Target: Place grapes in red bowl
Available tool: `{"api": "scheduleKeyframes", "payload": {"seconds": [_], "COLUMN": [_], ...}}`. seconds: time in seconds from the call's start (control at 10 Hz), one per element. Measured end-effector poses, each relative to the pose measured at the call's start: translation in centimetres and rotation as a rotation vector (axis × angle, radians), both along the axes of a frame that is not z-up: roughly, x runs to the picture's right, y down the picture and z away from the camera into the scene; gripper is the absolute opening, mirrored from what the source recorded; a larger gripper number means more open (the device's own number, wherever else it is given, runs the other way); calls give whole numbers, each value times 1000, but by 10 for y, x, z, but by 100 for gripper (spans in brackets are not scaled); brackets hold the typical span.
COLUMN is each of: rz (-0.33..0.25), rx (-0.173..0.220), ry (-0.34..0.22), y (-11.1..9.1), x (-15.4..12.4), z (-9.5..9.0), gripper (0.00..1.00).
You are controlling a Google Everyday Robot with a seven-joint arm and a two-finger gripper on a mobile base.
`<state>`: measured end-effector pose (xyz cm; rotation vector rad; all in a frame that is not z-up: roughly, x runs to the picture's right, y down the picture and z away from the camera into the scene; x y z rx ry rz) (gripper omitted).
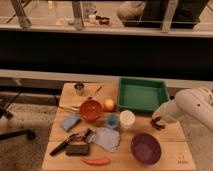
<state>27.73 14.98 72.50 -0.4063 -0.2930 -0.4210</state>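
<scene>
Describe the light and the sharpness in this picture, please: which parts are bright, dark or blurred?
Camera view: soft overall; the wooden table is evenly lit, the band behind it dark. The white arm is brightest; its tool is shut on the grapes, a dark smear. The red bowl reads clearly.
</scene>
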Motion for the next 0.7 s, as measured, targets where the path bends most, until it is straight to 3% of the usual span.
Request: {"api": "scheduleKeyframes", "payload": {"seconds": [0.7], "rz": [-12], "rx": [30], "ry": [-29], "y": [-8], "x": [-12], "z": [-29], "gripper": [0]}}
